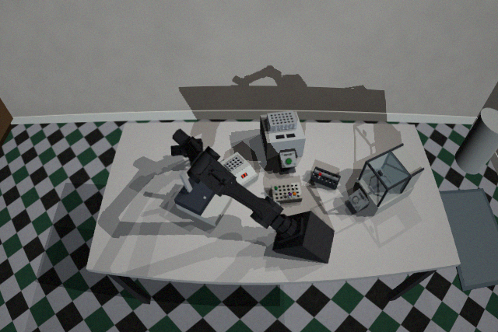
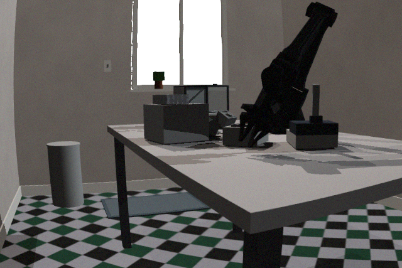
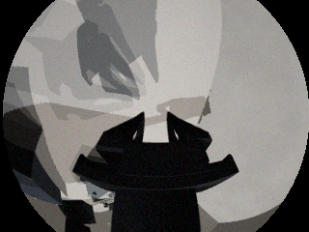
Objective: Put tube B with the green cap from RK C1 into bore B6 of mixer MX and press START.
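Tube B with its green cap (image 1: 275,189) stands in the tube rack RK (image 1: 286,193) near the arm's base. The mixer MX (image 1: 281,135) stands behind the rack, with its bore block (image 1: 281,120) on top and the green START key (image 1: 288,160) on its sloping front. My gripper (image 1: 179,143) is far to the left, behind the spectrophotometer SP (image 1: 195,196) and left of the dry block DB (image 1: 240,167). It points down close to the bench. In the wrist view its fingers stand partly apart with only bench surface between them.
Purple and orange capped tubes (image 1: 291,191) share the rack. The magnet block MG (image 1: 325,177) and the glass-walled balance BAL (image 1: 384,177) stand to the right. The arm's raised elbow (image 2: 320,12) leans over SP.
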Robot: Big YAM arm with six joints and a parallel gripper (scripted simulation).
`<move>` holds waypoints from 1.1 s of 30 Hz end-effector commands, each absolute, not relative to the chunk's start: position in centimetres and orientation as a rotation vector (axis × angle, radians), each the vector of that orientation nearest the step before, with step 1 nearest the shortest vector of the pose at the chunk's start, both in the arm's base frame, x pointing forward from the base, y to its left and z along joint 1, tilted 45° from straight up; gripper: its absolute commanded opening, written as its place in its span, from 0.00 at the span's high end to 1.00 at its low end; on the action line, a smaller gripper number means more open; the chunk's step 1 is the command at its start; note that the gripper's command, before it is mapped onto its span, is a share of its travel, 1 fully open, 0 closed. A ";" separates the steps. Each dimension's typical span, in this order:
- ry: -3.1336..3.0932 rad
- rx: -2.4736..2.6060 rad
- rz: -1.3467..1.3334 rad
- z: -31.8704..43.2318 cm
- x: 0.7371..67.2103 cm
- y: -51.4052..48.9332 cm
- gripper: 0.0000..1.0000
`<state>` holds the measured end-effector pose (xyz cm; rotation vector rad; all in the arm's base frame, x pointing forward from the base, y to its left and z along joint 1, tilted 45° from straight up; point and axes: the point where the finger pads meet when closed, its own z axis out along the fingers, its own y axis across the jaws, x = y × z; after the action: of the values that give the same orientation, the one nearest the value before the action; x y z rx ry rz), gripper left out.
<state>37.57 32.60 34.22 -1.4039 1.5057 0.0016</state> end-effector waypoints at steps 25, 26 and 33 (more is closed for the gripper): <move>1.905 -1.244 -0.045 29.0 44.9 16.6 0.64; 1.949 -1.210 -0.032 28.7 44.9 15.8 0.64; 2.059 -1.198 -0.012 24.5 43.9 10.9 0.64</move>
<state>43.41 12.80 25.27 -1.2078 2.0262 0.0033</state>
